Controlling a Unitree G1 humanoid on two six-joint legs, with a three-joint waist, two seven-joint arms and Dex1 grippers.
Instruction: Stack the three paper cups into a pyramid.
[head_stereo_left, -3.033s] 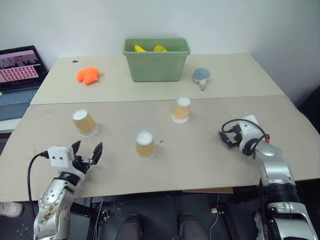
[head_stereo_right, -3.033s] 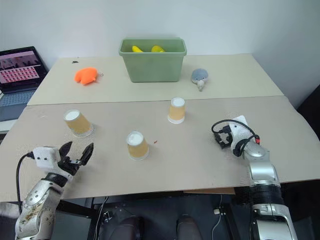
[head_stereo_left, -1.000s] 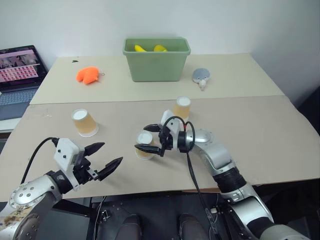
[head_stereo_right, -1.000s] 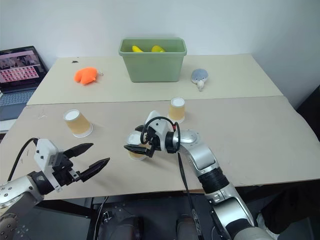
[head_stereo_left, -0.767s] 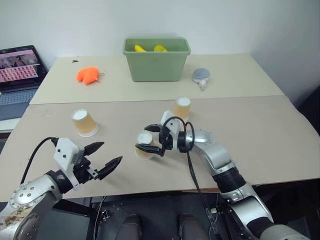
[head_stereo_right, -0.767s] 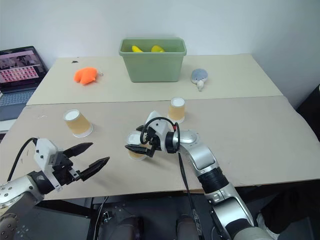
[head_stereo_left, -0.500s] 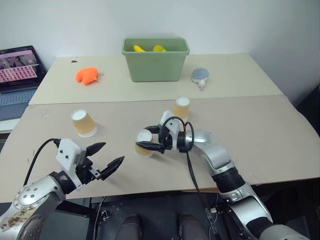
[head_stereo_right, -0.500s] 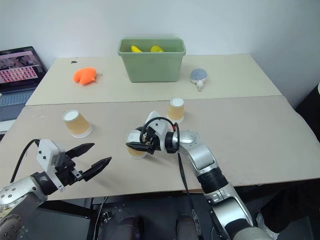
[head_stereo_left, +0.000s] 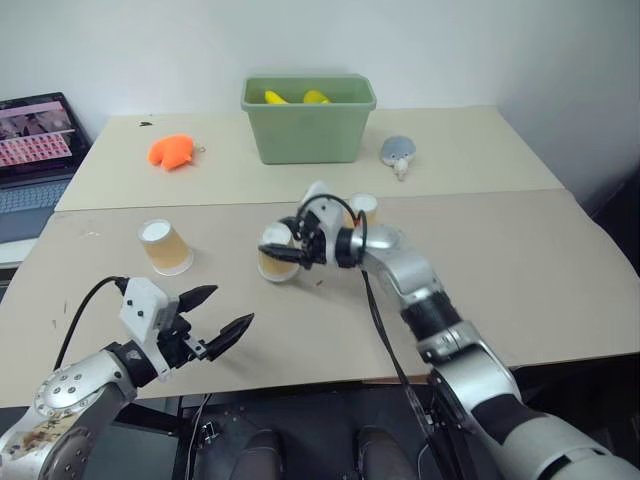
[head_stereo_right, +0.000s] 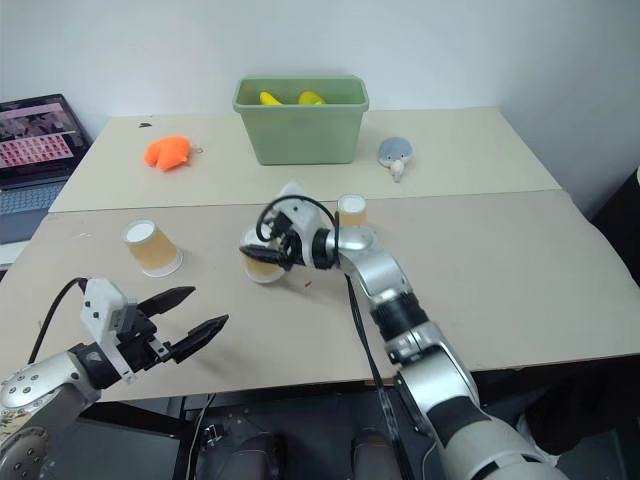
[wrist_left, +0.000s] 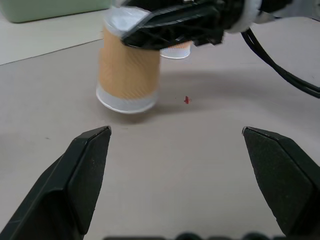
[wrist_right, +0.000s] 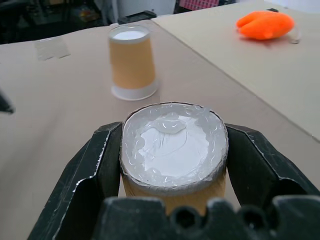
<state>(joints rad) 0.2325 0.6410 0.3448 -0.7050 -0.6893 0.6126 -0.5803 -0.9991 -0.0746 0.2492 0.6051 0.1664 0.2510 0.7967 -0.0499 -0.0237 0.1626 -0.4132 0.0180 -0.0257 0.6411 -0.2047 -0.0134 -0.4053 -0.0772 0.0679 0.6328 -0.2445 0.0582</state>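
Note:
Three tan-orange paper cups stand upside down, white bases up. One cup (head_stereo_left: 165, 247) rests at the left of the near table. My right gripper (head_stereo_left: 281, 252) is shut on the middle cup (head_stereo_left: 268, 268) near its top, and holds it a little above the table. In the right wrist view this cup (wrist_right: 172, 150) sits between both fingers. The third cup (head_stereo_left: 364, 207) stands just behind my right wrist, partly hidden. My left gripper (head_stereo_left: 232, 306) hovers open over the near left edge, pointing at the held cup (wrist_left: 128, 75) with nothing between its fingers.
A green bin (head_stereo_left: 308, 135) with yellow things inside stands at the back centre. An orange plush toy (head_stereo_left: 172, 152) lies back left, a grey toy (head_stereo_left: 397, 152) back right. A laptop (head_stereo_left: 35, 150) sits off the table's left side.
My right gripper has shut on the middle cup and carried it up and away from me, slightly to the left. The left gripper has stayed put and open.

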